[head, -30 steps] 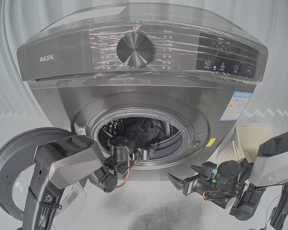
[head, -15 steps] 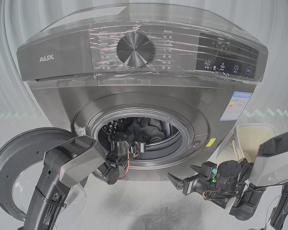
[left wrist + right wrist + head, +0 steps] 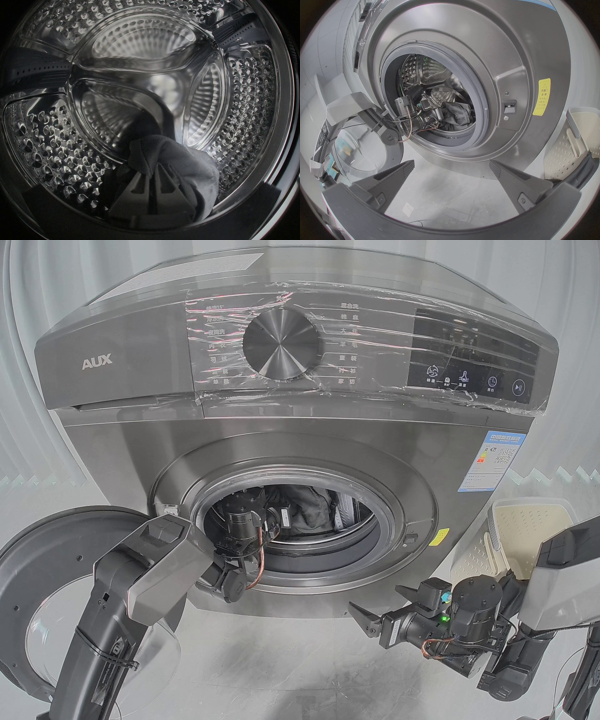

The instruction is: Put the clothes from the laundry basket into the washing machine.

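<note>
Head view: right gripper (image 3: 375, 597) gapes wide at five o'clock from silver metal washing machine (image 3: 312, 440); left gripper (image 3: 153, 168) clamps crumpled dark grey garment (image 3: 309, 509) inside.

The floor (image 3: 294, 665) is pale grey and smooth, with faint scuff streaks, and fills the head view around 6 o'clock. The washer (image 3: 350, 446) stands on it at 12 o'clock, its round opening facing the camera. Its door (image 3: 37, 577) hangs open just above the floor at 8 o'clock. The basket (image 3: 531, 534), cream with a perforated wall, stands on the floor at 3 o'clock, just beside the washer's front corner.
</note>
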Robot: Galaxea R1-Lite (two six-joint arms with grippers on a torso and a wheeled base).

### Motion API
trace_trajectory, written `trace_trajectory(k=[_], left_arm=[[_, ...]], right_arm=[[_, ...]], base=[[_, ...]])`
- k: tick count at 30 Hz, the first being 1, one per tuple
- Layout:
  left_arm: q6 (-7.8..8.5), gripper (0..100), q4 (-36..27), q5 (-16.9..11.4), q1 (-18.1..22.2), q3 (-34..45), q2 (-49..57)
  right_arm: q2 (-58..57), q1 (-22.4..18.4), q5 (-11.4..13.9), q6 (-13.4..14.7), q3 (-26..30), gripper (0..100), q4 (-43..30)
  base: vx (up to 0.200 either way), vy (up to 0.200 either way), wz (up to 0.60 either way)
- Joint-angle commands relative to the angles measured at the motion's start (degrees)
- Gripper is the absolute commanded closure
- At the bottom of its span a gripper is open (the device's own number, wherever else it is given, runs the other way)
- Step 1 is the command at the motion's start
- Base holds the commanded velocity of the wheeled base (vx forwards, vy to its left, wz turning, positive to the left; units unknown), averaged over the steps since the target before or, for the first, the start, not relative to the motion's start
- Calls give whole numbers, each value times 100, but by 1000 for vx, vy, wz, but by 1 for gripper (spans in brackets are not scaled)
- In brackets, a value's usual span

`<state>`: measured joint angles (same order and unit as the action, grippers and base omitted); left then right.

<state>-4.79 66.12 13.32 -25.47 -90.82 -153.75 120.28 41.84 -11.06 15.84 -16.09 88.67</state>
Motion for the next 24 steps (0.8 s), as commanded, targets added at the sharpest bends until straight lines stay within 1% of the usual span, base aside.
trace_trajectory(k=[1,7,8,9,14,15,16,18,22,24], left_arm=[[4,0,-3,4,15,108,11],[-39,0,68,4,-55,258,91],[-31,0,76,4,-90,460,231],[-31,0,76,4,-99,477,249],[4,0,129,-5,-345,1743,1049],[4,0,155,-5,-380,1866,1128],[4,0,261,-5,-477,2147,1321],[4,0,305,-5,-512,2253,1391],[13,0,533,-49,-846,3088,1971],[13,0,568,-58,-925,3246,2086]], right_arm=[[4,9,-2,-2,10,0,1],[4,0,-2,34,10,0,1],[4,9,-2,42,10,0,1],[4,0,-2,42,10,0,1],[13,0,7,42,45,0,1],[13,0,7,42,45,0,1],[4,0,7,42,45,0,1],[4,0,7,42,53,0,1],[13,0,7,42,133,0,1],[13,9,7,42,177,0,-8]], base=[[0,0,0],[0,0,0],[0,0,0],[0,0,0],[0,0,0],[0,0,0],[0,0,0],[0,0,0],[0,0,0],[0,0,0]])
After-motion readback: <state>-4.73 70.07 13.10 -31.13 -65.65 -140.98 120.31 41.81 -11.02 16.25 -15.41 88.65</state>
